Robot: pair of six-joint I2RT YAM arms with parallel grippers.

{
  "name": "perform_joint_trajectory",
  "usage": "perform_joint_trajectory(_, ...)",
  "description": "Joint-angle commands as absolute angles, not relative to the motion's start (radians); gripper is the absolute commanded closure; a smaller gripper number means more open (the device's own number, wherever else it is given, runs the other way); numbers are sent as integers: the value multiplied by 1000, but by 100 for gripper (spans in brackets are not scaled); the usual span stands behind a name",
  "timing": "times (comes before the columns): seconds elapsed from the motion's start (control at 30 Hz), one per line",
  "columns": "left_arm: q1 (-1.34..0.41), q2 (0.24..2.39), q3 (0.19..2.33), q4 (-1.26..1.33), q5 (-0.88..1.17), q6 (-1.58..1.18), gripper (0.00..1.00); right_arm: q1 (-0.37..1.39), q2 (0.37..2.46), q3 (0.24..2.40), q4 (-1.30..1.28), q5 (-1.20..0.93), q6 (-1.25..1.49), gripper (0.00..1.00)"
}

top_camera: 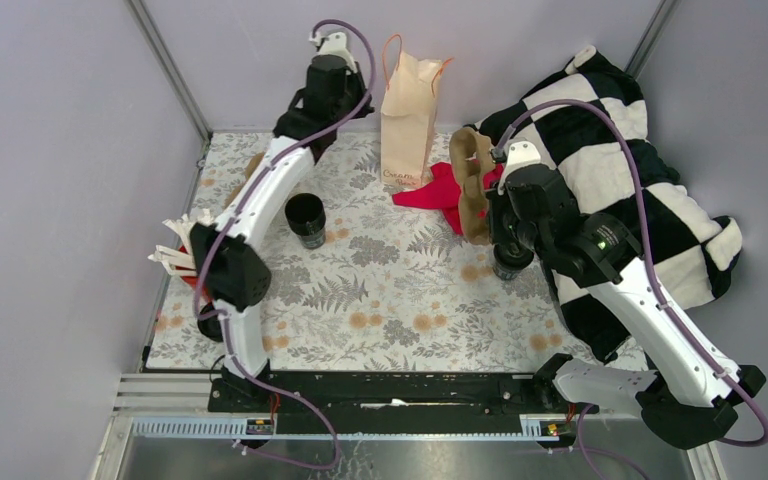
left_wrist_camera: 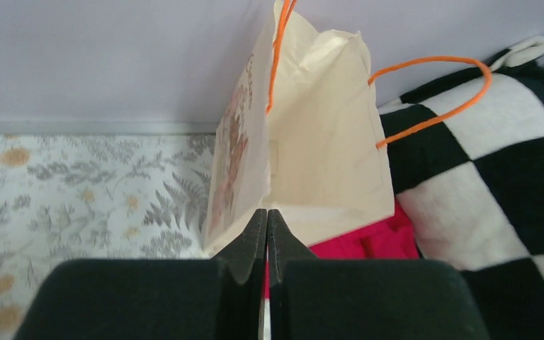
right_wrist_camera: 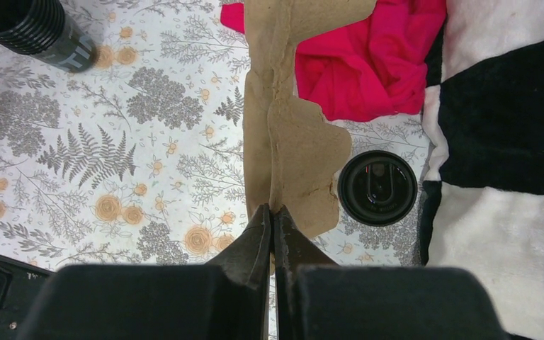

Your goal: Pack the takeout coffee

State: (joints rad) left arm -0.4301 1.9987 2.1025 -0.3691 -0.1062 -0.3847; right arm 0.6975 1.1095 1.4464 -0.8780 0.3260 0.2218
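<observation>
early stage, nothing packed. nearest: right claw (right_wrist_camera: 273, 212) clamped shut on the upright cardboard tray (right_wrist_camera: 290, 142), lidded coffee cup (right_wrist_camera: 377, 188) on the table just beside it, touching the checkered blanket (right_wrist_camera: 510, 106), outside the bag. farther back: left claw (left_wrist_camera: 267, 216) shut, empty, to the left of the paper bag (left_wrist_camera: 319, 127). left to do: cup into bag. lid plain only from right wrist; straws (top_camera: 175, 258) only from above.

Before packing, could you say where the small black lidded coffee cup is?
In the right wrist view, the coffee cup stands between the brown cardboard tray and the black-and-white checked blanket, to the robot's right.
</observation>
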Motion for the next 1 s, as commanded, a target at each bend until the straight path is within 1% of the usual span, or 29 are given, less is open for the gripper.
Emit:
perform_joint_trajectory(0.0, -435, 1784, 1941, -403, -81, -505, 100, 690, 1101, 1498, -821, 303, 230, 100)
perform_joint_trajectory(0.07, -437, 1723, 1859, -391, -36, -517, 100, 690, 1100, 1500, -814, 295, 233, 100)
perform_joint_trajectory(0.1, -435, 1714, 1856, -408, -24, -514, 100, 690, 1100, 1501, -812, 291, 238, 100)
perform_joint_trajectory(0.13, -432, 1722, 1877, -432, -21, -510, 97, 690, 1101, 1505, -815, 287, 245, 100)
perform_joint_trajectory(0.23, -414, 1806, 1990, -470, 38, -474, 62, 690, 1097, 1515, -826, 266, 265, 100)
perform_joint_trajectory(0.3, -405, 1882, 2087, -469, 75, -465, 45, 690, 1087, 1509, -832, 261, 274, 100)
perform_joint_trajectory(0.37, -393, 1975, 2181, -441, 94, -477, 30, 690, 1077, 1501, -845, 260, 280, 100)
perform_joint_trajectory(0.43, -370, 2039, 2240, -374, 135, -530, 21, 690, 1069, 1499, -865, 264, 284, 100)
perform_joint_trajectory(0.53, -326, 2095, 2201, -158, 219, -681, 16, 690, 1059, 1499, -890, 267, 287, 100)
perform_joint_trajectory(0.6, -315, 2140, 2195, -30, 221, -725, 16, 690, 1056, 1495, -901, 274, 288, 100)
perform_joint_trajectory(0.7, -316, 2210, 2229, 84, 185, -730, 17, 690, 1056, 1488, -909, 280, 286, 100)
perform_joint_trajectory(0.83, -316, 2301, 2276, 202, 158, -744, 24, 691, 1063, 1489, -921, 292, 278, 100)
perform_joint_trajectory(0.9, -316, 2348, 2311, 235, 147, -752, 32, 690, 1066, 1488, -926, 301, 273, 100)
perform_joint_trajectory(0.97, -319, 2376, 2316, 305, 160, -767, 36, 690, 1072, 1489, -930, 311, 269, 100)
